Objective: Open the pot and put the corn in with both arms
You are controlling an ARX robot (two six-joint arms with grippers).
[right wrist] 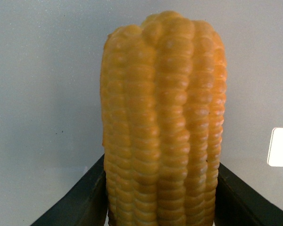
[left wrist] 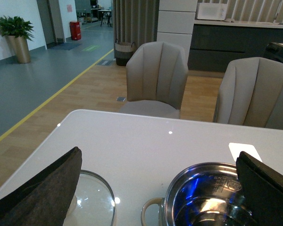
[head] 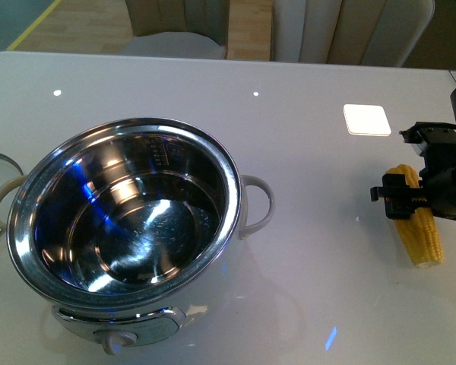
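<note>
- Pot (head: 229, 171) stands open in the lower left of the front frame. The steel bowl holds nothing but reflections, so I read the opening step as done.
- Glass lid (left wrist: 92, 200) lies flat on the table (head: 304, 76) just beside the pot's handle, at the far left edge of the front frame. I judge it was parked there to keep the mouth free and stay off the route from the right.
- Left gripper (left wrist: 159, 155): fingers spread wide with nothing between them, hanging above lid and pot. It is not in the front frame.
- Corn (head: 424, 236) lies on the table at the right edge of the front frame, well apart from the pot.
- Right gripper (head: 405, 199) straddles the cob toward its upper end. In the right wrist view both black fingers (right wrist: 85, 197) sit flush on the cob's flanks with no gap showing. I log it as pinching the corn, with the cob not yet lifted.
- Grip runs across the width, which I judge should stop the round cob rolling.
- Hold is off-centre, so I expect the free end to sag on the lift.
- Next, as I judge it: raise, carry left, release over the mouth. The cob is shorter than the opening.
- White square patch (head: 366, 119) sits above the corn. I cannot tell whether it is a card or a reflection.
</note>
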